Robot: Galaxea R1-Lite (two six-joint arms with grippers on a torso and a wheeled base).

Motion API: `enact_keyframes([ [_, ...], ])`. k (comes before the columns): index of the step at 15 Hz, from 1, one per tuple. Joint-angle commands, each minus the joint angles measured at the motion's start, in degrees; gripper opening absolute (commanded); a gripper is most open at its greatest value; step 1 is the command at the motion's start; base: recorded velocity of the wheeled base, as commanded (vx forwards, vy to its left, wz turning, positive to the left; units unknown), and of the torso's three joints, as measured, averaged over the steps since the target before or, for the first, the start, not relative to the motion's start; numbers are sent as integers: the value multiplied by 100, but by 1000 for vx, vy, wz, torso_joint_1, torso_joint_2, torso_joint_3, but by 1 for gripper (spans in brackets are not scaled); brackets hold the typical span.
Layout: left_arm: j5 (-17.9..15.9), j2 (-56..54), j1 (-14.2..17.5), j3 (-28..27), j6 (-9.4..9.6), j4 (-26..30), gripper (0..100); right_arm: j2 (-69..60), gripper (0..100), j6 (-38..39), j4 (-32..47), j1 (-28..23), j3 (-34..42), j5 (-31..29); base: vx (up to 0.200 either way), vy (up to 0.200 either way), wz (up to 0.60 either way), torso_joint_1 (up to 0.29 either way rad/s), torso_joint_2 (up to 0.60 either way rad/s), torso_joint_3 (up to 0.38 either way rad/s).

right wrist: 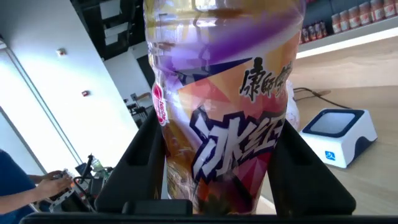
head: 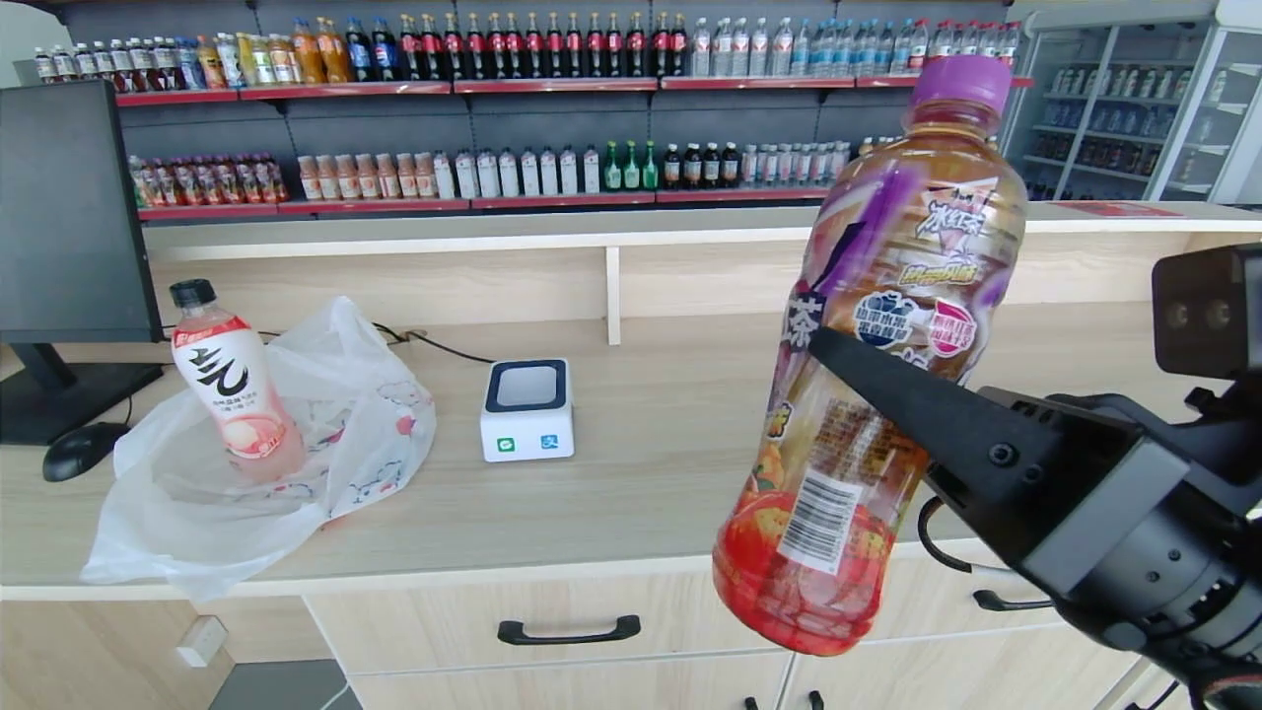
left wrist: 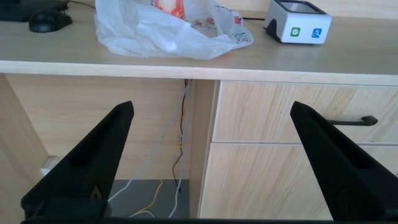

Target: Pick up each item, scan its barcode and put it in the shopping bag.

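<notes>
Your right claw (head: 887, 385) is clamped on the purple-capped tea bottle (head: 887, 296), one finger across its front at mid-body. The bottle hangs in the air in front of the surface (head: 670, 444), at about 4 o'clock from the scanner (head: 527, 409) in the head view. It is tilted, cap toward 1 o'clock and base toward 7 o'clock. Its barcode (head: 818, 518) sits low on the label and faces the head camera. Your left claw (left wrist: 211, 109) is empty with its fingers spread wide, and it sits below the surface's front edge, facing the drawer fronts. The shopping bag (head: 365, 434) lies crumpled at 9 o'clock from the scanner. A pink bottle (head: 237, 385) with a black cap stands upright on the bag's plastic; whether it is inside the bag's mouth cannot be told. A monitor (head: 69, 217) and a mouse (head: 79, 449) stand at 9 o'clock from the bag.
</notes>
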Motion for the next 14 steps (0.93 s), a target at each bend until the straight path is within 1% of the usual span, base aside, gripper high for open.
enact_keyframes([
  [1, -7, 0, 1, 0, 0, -1, 100, 68, 0, -1, -3, 5, -45, 3, 0, 0, 0, 0, 0, 0],
  [5, -7, 0, 1, 0, 9, -1, 100, 68, 0, -45, -3, 5, 16, -6, 0, 0, 0, 0, 0, 0],
  [9, -7, 0, 1, 0, 9, 7, 100, 103, 0, -494, -3, -118, 192, -23, 0, 0, 0, 0, 0, 0],
  [11, -7, 0, 1, 0, 0, 7, 100, 112, 0, -1188, -3, -558, 640, -32, 0, 0, 0, 0, 0, 0],
  [12, -7, 0, 1, 0, 0, 7, 100, 173, 0, -1531, -3, -822, 693, -41, 0, 0, 0, 0, 0, 0],
  [14, -7, 0, 1, 0, 0, 7, 100, 402, 0, -2216, -29, -1569, 675, -58, 0, 0, 0, 0, 0, 0],
])
